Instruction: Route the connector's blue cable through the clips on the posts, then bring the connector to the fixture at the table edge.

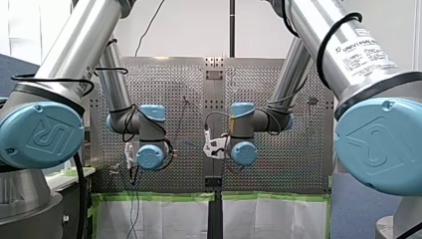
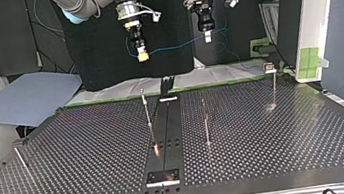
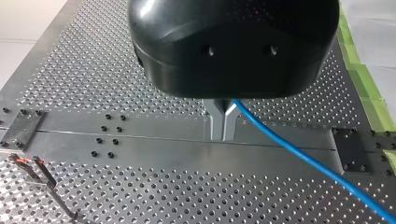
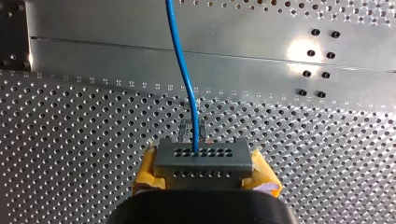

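In the top view both grippers hang high above the far side of the perforated table point(image 2: 91, 153). My right gripper point(image 2: 143, 55), at that view's left, has yellow pads point(image 4: 148, 170) shut on a grey connector point(image 4: 201, 161) with rows of small holes. The blue cable point(image 4: 183, 70) leaves the connector's face and sags across point(image 2: 178, 44) to my left gripper point(image 2: 208, 37). That gripper's metal fingers point(image 3: 216, 119) are shut on the cable point(image 3: 299, 151), which trails off beside them. Thin posts point(image 2: 146, 108) point(image 2: 206, 122) point(image 2: 273, 83) stand below, with no cable in them.
A fourth post point(image 2: 20, 157) leans near the top view's left edge. A dark centre strip runs across the table to a small plate point(image 2: 163, 177) at the near edge. A clip-topped post point(image 3: 32, 168) shows in the left wrist view, another point(image 4: 187, 130) under the connector.
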